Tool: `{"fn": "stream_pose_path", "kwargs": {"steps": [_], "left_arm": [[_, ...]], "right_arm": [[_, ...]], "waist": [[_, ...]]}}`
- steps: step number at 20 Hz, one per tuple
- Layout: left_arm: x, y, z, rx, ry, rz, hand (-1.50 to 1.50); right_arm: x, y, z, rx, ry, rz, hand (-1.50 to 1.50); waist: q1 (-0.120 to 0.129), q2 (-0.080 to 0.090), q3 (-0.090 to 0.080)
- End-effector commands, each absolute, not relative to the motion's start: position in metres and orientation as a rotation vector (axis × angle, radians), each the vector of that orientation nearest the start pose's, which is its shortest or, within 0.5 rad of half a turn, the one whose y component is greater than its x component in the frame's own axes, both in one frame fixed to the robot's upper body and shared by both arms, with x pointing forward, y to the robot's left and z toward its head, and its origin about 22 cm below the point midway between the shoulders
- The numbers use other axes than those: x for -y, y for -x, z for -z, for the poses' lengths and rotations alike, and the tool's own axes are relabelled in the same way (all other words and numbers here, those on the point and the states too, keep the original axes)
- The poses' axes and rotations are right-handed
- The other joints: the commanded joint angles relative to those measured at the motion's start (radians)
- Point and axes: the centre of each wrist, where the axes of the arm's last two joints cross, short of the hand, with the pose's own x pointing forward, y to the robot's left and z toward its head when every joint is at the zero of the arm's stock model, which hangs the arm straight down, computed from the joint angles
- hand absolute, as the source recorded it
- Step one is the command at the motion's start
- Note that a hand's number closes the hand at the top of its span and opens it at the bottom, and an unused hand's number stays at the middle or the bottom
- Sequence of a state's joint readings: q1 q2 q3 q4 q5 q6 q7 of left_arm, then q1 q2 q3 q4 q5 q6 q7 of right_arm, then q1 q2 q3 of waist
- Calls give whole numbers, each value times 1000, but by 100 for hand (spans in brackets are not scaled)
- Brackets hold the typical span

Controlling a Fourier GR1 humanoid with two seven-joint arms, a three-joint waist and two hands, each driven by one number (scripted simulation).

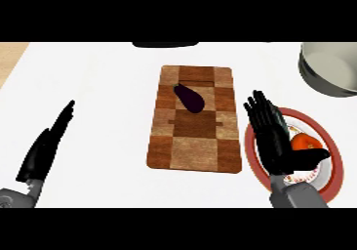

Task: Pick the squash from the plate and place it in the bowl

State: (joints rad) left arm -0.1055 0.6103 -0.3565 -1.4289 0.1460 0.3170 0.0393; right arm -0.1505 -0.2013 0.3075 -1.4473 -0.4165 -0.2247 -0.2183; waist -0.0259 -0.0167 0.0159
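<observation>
At the left, the left hand (45,149) rests over the white counter (102,97) with straight, open fingers, holding nothing. In the middle lies a wooden board (196,141), and a dark eggplant (188,97) lies on its upper part. To the right, the right hand (271,134) is over the left part of the red-rimmed plate (332,146); its fingers (259,108) are straight and open. The orange squash (305,142) lies on the plate just beside the palm, between it and the thumb, not gripped. The grey bowl (329,68) stands at the upper right, well apart from the hand.
</observation>
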Motion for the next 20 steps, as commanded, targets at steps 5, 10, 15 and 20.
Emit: {"fn": "stream_pose_path", "kwargs": {"steps": [5, 10, 15, 20], "left_arm": [[-312, -266, -38, 1528, -458, 128, 0], [-318, -265, -45, 1529, -435, 46, 0], [-320, -268, -55, 1543, -400, 24, 0], [-315, -262, -47, 1540, -361, 40, 0]], "right_arm": [[324, -275, -102, 1974, 386, -179, 150], [417, -214, -26, 1321, 1035, -73, -150], [364, -160, -22, 1369, 1104, -175, -150], [342, -118, -56, 1272, 1149, -149, -150]], "waist": [[-36, -9, -24], [-75, 0, -29], [-47, 1, -23], [-22, 8, -22]]}}
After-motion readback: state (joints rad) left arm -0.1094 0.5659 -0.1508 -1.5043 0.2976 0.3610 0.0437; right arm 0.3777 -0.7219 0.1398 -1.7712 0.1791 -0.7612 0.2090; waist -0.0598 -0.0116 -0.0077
